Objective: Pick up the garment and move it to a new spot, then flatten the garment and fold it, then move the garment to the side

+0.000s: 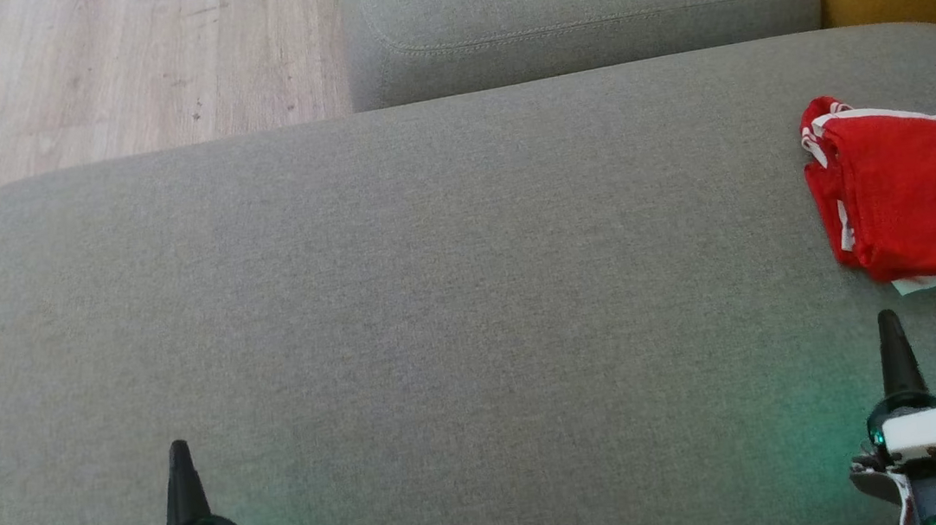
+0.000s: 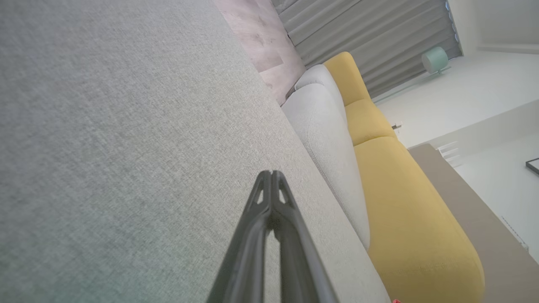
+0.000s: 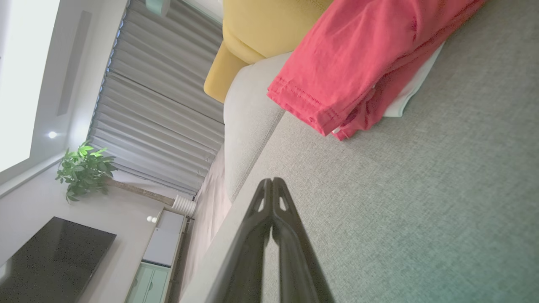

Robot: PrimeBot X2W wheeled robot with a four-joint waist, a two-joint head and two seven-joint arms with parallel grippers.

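Grey woven-fabric sofa seat (image 1: 437,300) carries the folded red garment with white trim (image 1: 922,197) at its right edge, seemingly set aside as finished, though the frame crops it. The left gripper (image 1: 180,454) and right gripper (image 1: 888,323) hover empty near the front edge, fingers pressed together.

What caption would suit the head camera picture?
Folded red garment at right on grey sofa; left gripper and right gripper shut, empty.

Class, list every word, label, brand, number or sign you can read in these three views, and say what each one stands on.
No readable text anywhere.
The white patch poking out from under the red garment shows no print that can be made out.
The grey cushion carries no lettering.
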